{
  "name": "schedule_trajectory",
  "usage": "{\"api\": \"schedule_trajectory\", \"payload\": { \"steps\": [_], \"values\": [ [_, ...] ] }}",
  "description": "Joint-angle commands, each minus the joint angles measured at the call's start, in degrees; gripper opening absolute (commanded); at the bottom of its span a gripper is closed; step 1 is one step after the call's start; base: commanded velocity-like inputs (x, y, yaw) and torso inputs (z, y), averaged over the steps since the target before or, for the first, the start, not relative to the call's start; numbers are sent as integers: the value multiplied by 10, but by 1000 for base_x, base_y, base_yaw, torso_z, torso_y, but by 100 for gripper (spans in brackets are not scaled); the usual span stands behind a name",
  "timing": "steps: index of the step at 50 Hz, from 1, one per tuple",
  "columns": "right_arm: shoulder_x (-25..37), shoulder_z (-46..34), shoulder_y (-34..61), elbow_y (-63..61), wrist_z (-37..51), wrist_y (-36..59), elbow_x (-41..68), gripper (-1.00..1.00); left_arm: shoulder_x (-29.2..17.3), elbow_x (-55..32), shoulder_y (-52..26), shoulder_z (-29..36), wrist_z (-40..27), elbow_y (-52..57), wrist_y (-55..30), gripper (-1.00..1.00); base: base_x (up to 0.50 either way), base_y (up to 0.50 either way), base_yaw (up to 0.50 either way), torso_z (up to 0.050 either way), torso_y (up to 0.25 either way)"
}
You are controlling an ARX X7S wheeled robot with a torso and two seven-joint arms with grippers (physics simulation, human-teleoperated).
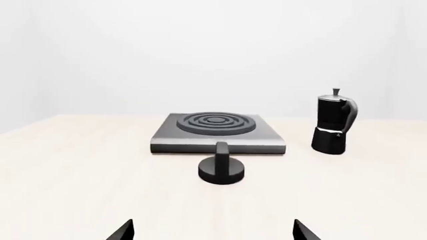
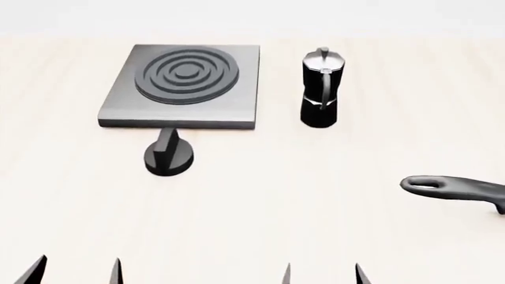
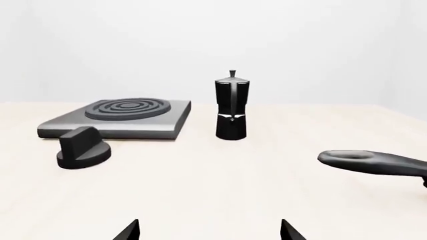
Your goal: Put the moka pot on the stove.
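The moka pot stands upright on the table, just right of the stove; it also shows in the left wrist view and the right wrist view. The stove is a grey square plate with dark rings, seen too in the left wrist view and the right wrist view. My left gripper is open and empty at the near edge, well short of the stove. My right gripper is open and empty, well in front of the pot. Only the fingertips show.
A short black round knob sits just in front of the stove. A long black pan handle reaches in from the right edge. The table is pale wood.
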Motion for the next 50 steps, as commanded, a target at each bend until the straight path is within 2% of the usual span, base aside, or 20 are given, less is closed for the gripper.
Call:
{"api": "schedule_trajectory", "payload": {
  "steps": [1,50],
  "values": [
    [4,-6,-1,-10,5,1,0,100,-8,-6,2,6,-8,8,3,100,164,0,0,0,0],
    [17,-23,10,-8,20,-1,2,100,-31,-20,3,31,-27,8,15,100,167,0,0,0,0]
  ]
}}
